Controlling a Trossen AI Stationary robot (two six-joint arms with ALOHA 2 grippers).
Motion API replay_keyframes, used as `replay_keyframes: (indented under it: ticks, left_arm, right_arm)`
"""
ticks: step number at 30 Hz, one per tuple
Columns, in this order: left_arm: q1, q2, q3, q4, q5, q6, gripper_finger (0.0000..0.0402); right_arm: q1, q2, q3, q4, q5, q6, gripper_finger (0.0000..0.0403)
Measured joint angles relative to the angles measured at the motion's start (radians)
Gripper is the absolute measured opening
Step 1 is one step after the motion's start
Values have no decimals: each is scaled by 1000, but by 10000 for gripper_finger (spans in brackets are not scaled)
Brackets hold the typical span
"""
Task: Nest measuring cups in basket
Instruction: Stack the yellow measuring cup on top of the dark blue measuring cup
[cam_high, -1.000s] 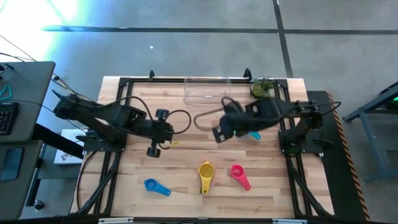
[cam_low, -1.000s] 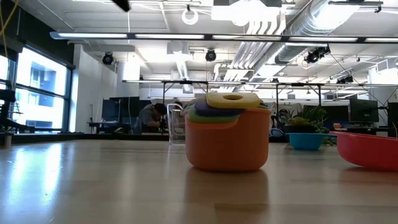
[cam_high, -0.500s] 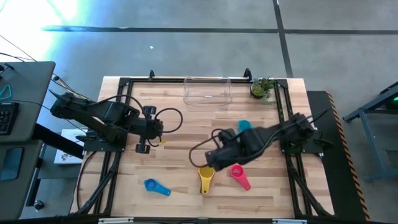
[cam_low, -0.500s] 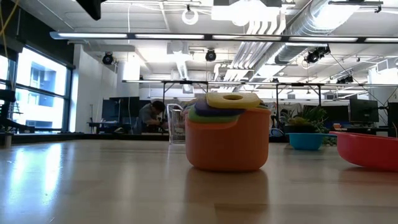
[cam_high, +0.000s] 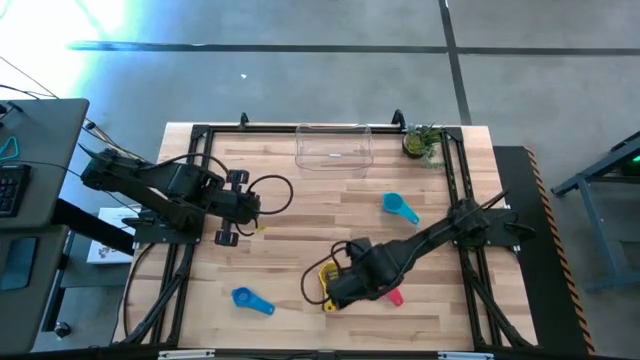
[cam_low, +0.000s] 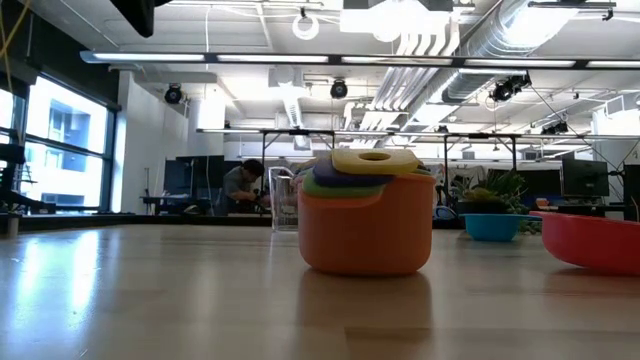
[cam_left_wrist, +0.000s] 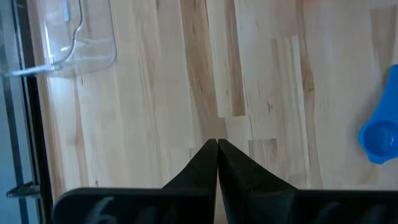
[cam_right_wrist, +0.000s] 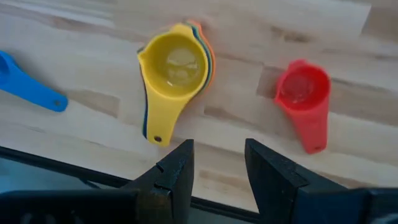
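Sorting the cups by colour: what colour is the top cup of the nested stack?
Yellow top cup, seen best in the right wrist view.

I place everything from the nested stack of cups (cam_high: 330, 276), which sits on the table (cam_high: 300, 220) toward its near edge. Just right of the stack lies the right-hand cup (cam_right_wrist: 303, 93), apart from it. Left of the stack, and farther off than that one, lies the left-hand cup (cam_high: 252, 300). Behind the stack and to its right, around mid-table, lies the rear cup (cam_high: 400, 208). Far behind the stack, at the back edge, stands the basket (cam_high: 333, 147), with the potted plant (cam_high: 421, 141) just to its right. My right gripper (cam_right_wrist: 217, 152) hangs close by the stack. My left gripper (cam_left_wrist: 217, 144) is behind and left of the stack, well apart from it.
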Motion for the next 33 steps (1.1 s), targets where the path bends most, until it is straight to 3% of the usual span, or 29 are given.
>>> replay_keyframes:
  ticks: [13,33]
  left_arm:
    - [-89,-67,0,-37,-1,-64,3]
    - [-95,-138,0,-36,-2,-80,3]
  right_arm:
    - [69,99,0,63,-4,132,135]
    - [74,261,0,192,-57,201,135]
